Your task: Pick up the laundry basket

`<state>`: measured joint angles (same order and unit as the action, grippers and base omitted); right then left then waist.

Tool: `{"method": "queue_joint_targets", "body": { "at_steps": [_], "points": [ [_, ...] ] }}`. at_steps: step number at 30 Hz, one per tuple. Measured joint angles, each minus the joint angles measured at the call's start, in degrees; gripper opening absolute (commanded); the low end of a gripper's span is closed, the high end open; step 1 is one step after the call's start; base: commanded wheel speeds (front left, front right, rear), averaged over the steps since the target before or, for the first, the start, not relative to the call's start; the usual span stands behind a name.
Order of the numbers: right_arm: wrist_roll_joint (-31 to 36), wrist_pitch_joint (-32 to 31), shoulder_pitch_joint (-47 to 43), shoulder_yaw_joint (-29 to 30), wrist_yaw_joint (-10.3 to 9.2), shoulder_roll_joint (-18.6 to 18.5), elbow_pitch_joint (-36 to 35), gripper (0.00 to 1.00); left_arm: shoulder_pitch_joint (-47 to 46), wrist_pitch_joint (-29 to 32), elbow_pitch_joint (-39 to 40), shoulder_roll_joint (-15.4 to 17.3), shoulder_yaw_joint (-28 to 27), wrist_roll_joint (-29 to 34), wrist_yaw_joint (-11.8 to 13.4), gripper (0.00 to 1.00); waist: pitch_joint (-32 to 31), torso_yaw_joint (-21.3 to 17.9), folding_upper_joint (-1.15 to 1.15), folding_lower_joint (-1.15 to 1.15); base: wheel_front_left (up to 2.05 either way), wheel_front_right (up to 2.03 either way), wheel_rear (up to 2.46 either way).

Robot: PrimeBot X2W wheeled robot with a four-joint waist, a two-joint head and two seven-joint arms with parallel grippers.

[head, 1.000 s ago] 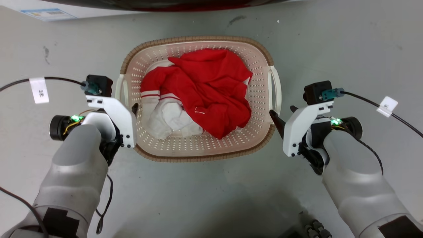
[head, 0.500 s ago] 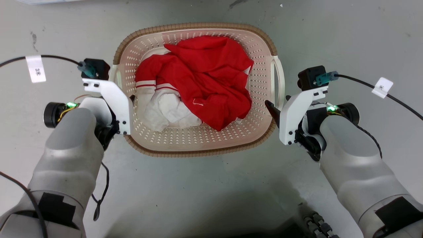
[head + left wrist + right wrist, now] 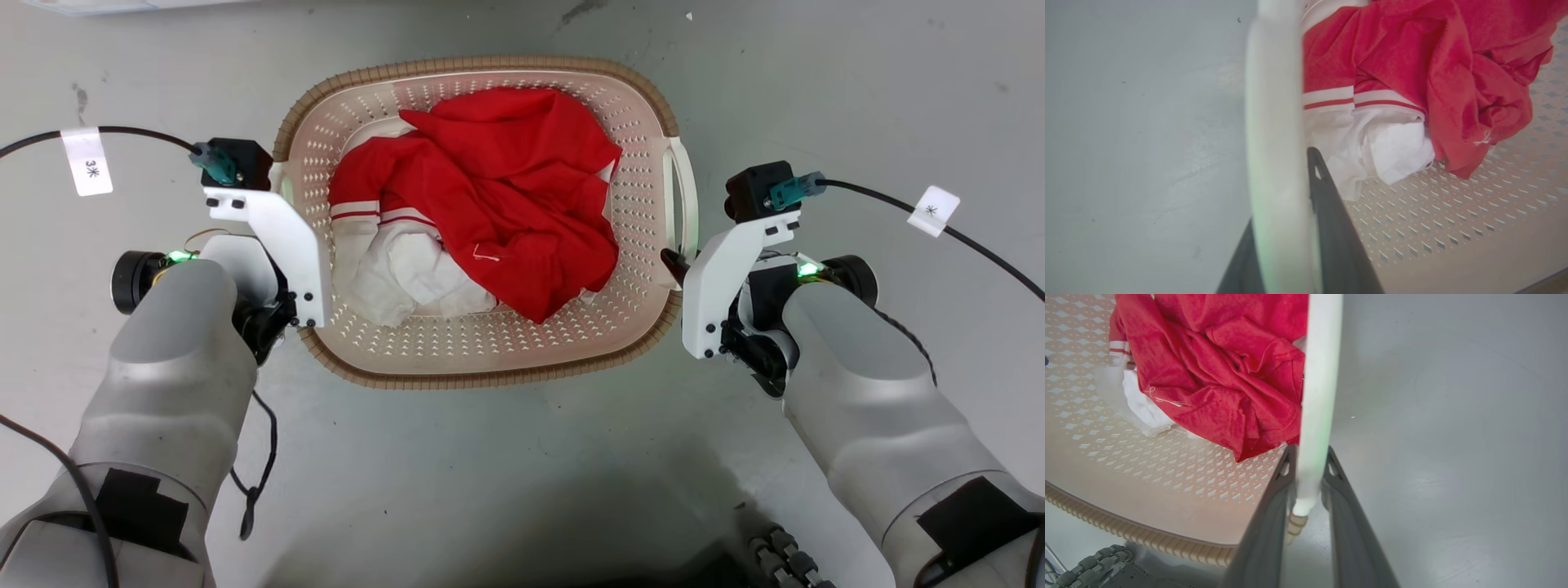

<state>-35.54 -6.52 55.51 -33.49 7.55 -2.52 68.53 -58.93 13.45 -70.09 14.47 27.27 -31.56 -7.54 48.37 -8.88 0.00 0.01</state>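
The laundry basket [image 3: 490, 371], cream-pink and perforated with a brown woven-look rim, sits on the grey floor between my arms. It holds red clothing [image 3: 506, 196] and white clothing [image 3: 416, 278]. My left gripper [image 3: 1284, 167] has its dark fingers on either side of the basket's white left handle [image 3: 1274, 102], pressed against it. The right gripper [image 3: 1309, 451] clamps the white right handle [image 3: 1318, 375] near its lower end; its fingertip [image 3: 669, 260] is at that handle [image 3: 690, 188]. I cannot tell whether the basket is off the floor.
Bare grey floor [image 3: 857, 82] surrounds the basket. Black cables with white tags trail from both wrists [image 3: 88, 163] [image 3: 931, 211]. A loose cable loop [image 3: 261, 465] hangs by my left forearm. Part of my base [image 3: 784, 563] shows at the bottom edge.
The head camera shifted, so the whole scene sits higher and a little larger. Both grippers have moved inward onto the basket's side handles, and the right fingertip is closer to its handle.
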Motion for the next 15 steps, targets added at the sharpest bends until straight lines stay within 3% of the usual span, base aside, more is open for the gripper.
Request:
{"method": "queue_joint_targets", "body": {
  "at_steps": [15],
  "points": [
    [-2.9,-6.1,-1.6,-2.7,-0.02,-0.7,3.9,0.00,3.9,6.6,-1.0,-3.0,2.1,-5.5,0.1,0.00,-8.6,1.4,0.00,0.00,0.00,0.00,0.00]
  ]
}}
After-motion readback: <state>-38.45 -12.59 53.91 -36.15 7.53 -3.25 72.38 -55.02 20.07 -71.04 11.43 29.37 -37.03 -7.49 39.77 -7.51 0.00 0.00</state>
